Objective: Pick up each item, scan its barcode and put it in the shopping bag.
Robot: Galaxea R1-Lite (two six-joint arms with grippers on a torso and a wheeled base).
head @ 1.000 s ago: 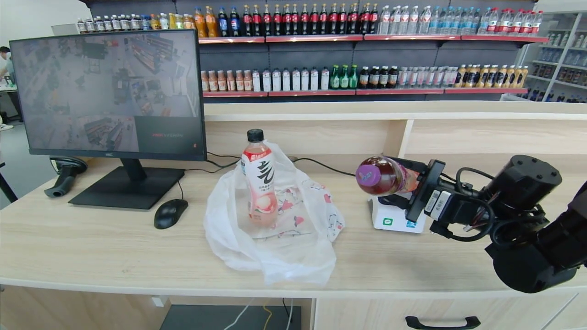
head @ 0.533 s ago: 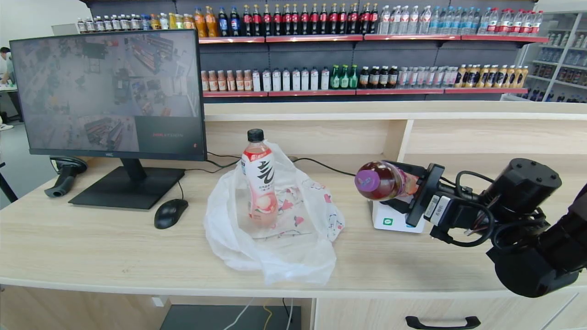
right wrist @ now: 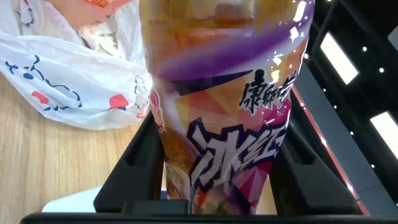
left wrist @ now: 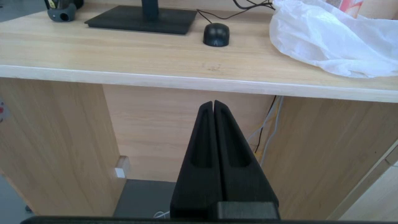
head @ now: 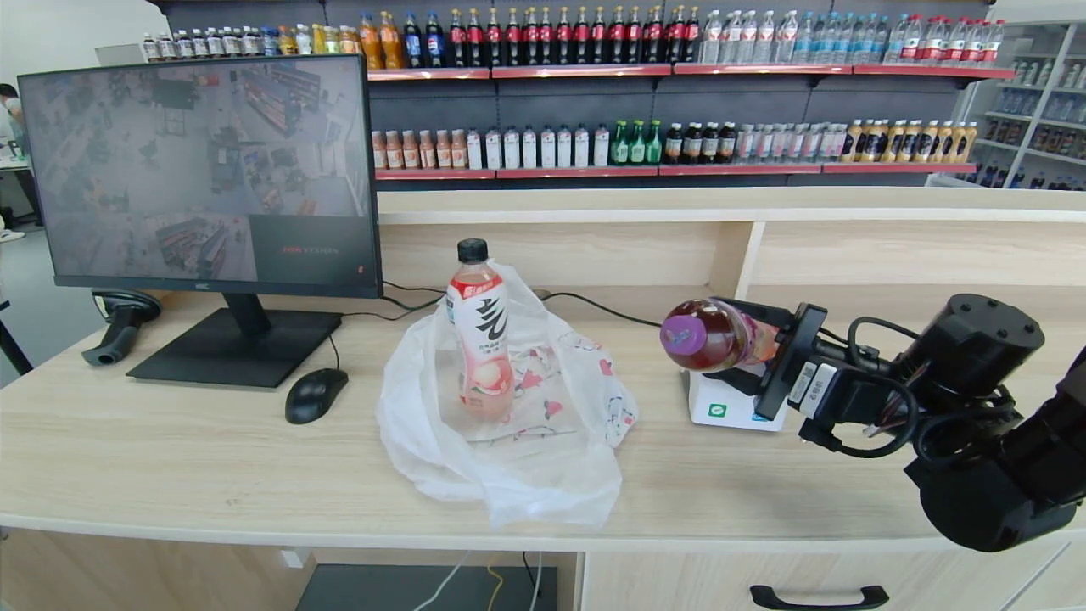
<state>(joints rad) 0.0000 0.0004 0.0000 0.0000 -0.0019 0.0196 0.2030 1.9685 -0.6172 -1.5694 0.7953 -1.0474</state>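
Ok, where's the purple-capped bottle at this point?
In the head view the purple-capped bottle lies sideways in the right gripper. It hangs above the small white box on the counter, just right of the shopping bag.

A purple cap and a purple, orange and white label are being shown on the reddish-brown bottle (head: 713,333). Small red and blue prints are being shown across the translucent white shopping bag (head: 526,484). A black cap and a white label with black strokes are being shown on the pink bottle (head: 479,339). Pale wood grain is being shown on the counter (head: 170,458).
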